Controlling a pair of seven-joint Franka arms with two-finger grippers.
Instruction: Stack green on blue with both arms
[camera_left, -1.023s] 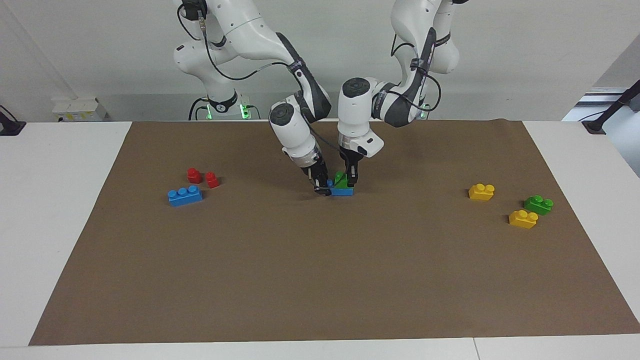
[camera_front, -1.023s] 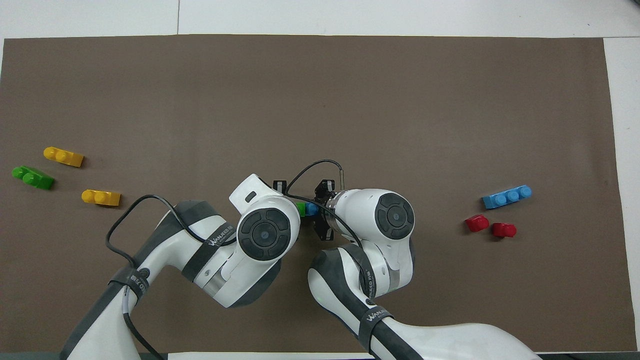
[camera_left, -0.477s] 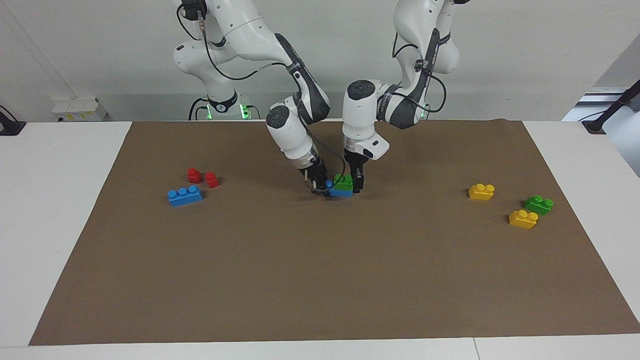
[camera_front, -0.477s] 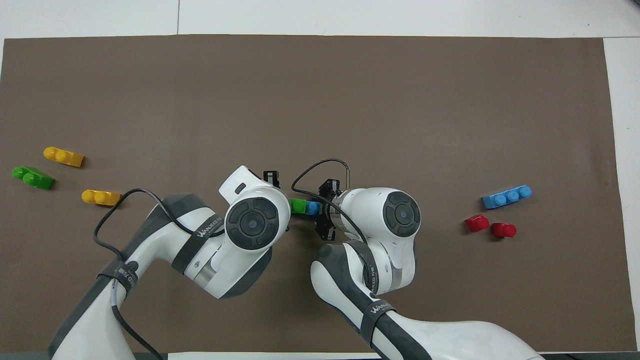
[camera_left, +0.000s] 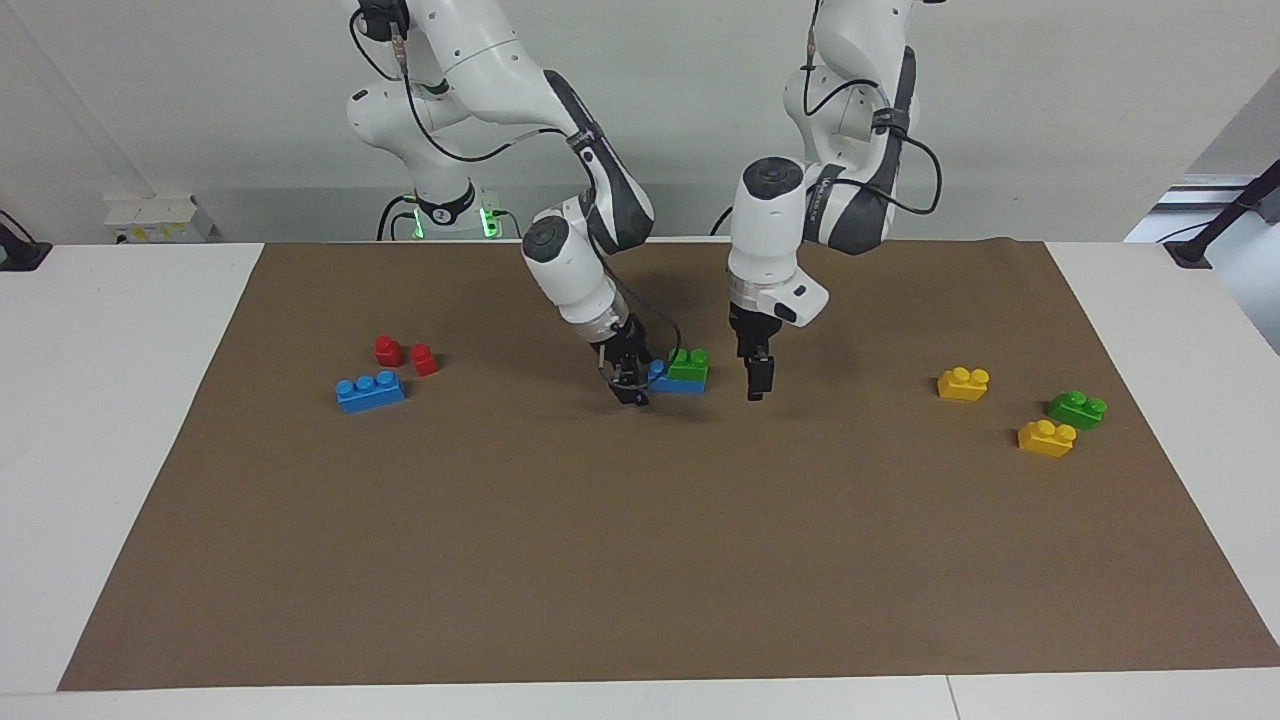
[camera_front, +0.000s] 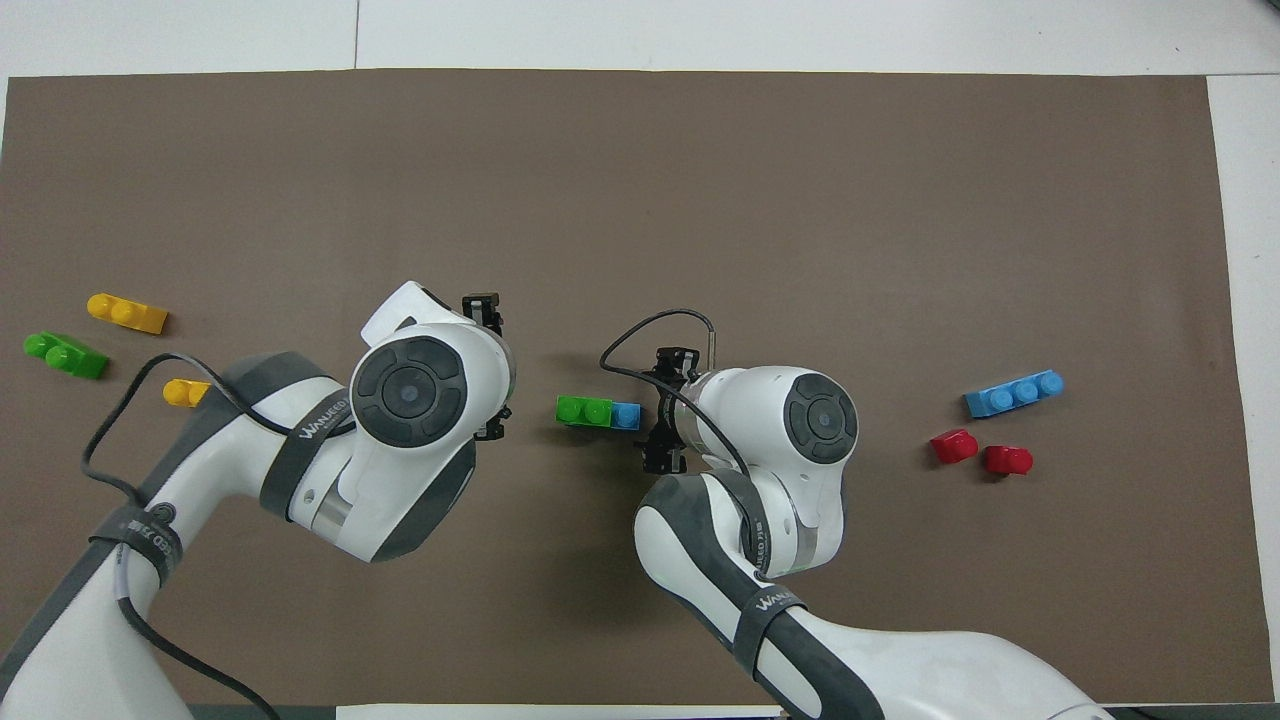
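Observation:
A green brick (camera_left: 690, 364) (camera_front: 583, 410) sits on a blue brick (camera_left: 672, 378) (camera_front: 626, 416) in the middle of the brown mat, with one blue stud left bare at the right arm's end. My left gripper (camera_left: 757, 378) (camera_front: 487, 370) hangs open a short way off the stack, toward the left arm's end. At the stack's other end my right gripper (camera_left: 628, 380) (camera_front: 668, 410) is open too, close to the bare blue stud and holding nothing. A second blue brick (camera_left: 370, 391) (camera_front: 1014, 392) and a second green brick (camera_left: 1077, 409) (camera_front: 65, 354) lie apart.
Two small red pieces (camera_left: 388, 350) (camera_left: 424, 360) lie beside the second blue brick at the right arm's end. Two yellow bricks (camera_left: 963, 383) (camera_left: 1046, 438) lie by the second green brick at the left arm's end. The brown mat (camera_left: 640, 550) covers the white table.
Both grippers have opened and let go of the stack. The left gripper has pulled away toward its own end and risen. The right gripper has backed off slightly.

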